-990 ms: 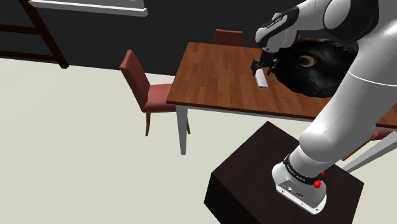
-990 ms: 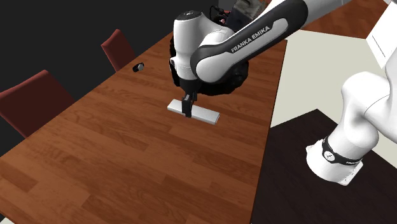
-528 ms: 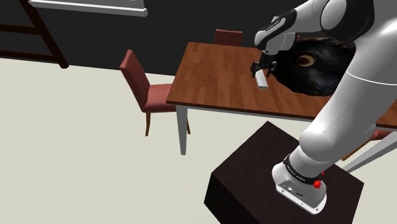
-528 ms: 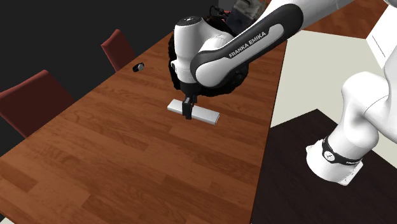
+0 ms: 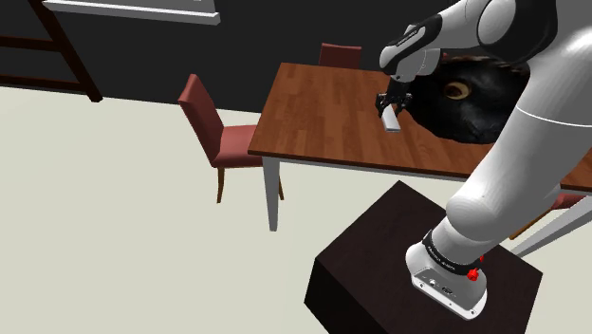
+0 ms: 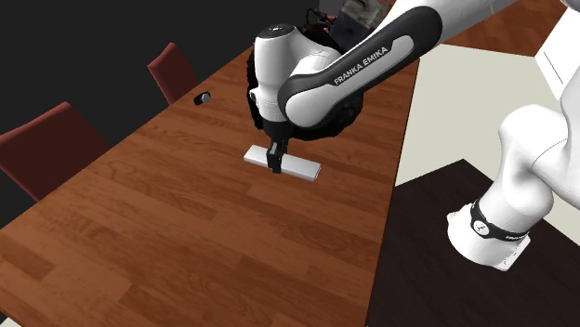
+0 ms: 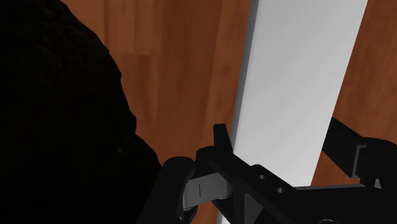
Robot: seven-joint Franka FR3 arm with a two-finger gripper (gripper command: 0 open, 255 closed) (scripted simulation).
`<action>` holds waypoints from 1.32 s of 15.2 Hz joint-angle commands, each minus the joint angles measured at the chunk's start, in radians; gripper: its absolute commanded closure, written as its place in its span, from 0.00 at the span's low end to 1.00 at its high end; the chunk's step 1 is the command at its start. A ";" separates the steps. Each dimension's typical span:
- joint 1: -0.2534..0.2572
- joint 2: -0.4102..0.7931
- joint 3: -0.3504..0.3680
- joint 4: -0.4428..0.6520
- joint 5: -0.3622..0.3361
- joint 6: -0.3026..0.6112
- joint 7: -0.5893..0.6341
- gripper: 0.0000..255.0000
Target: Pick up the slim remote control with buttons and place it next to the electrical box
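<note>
Between the claw's black fingers sits the slim white remote, clasped across its narrow width near mid-length, probably so it hangs level once carried; I cannot tell whether it touches the wooden table beneath

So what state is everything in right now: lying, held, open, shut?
Remote: lying flat on the table, not lifted.
Jaws: closed against the remote's two long edges.
Black lump: resting on the table beside the remote.
Red chair: upright, beside the table.
</note>
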 commanded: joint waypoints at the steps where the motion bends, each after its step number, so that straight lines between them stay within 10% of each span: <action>1: -0.001 0.000 -0.001 0.000 0.000 0.000 0.000 1.00; 20: 0.012 -0.114 -0.012 0.094 -0.062 -0.198 0.040 1.00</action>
